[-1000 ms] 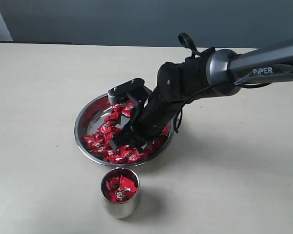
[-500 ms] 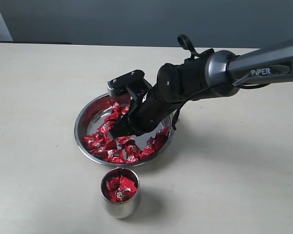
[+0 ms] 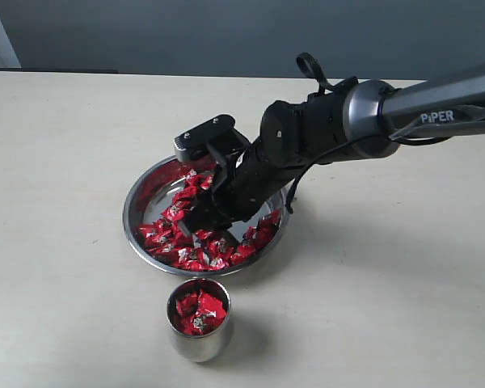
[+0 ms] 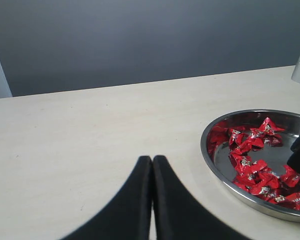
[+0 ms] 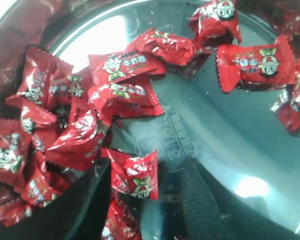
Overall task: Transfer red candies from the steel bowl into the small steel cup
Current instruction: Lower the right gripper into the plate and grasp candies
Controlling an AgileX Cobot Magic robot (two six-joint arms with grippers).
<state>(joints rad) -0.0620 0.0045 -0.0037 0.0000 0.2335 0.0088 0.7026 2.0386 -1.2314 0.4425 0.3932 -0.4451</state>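
We note the right tool [image 3: 212, 233] spread open and empty, low over the red candies [image 5: 125, 95] in the steel bowl [image 3: 133, 212], small steel cup [image 3: 196, 343] nearby; closing off-centre may skid slick wrappers aside, gripping nothing.

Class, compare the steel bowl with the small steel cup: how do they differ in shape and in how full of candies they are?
The steel bowl is wide and shallow; the small steel cup is narrow and straight-sided. The bowl's red candies lie spread out with bare metal showing between them; the cup's are heaped almost to its rim. Both are shiny round steel and stand upright on the table.
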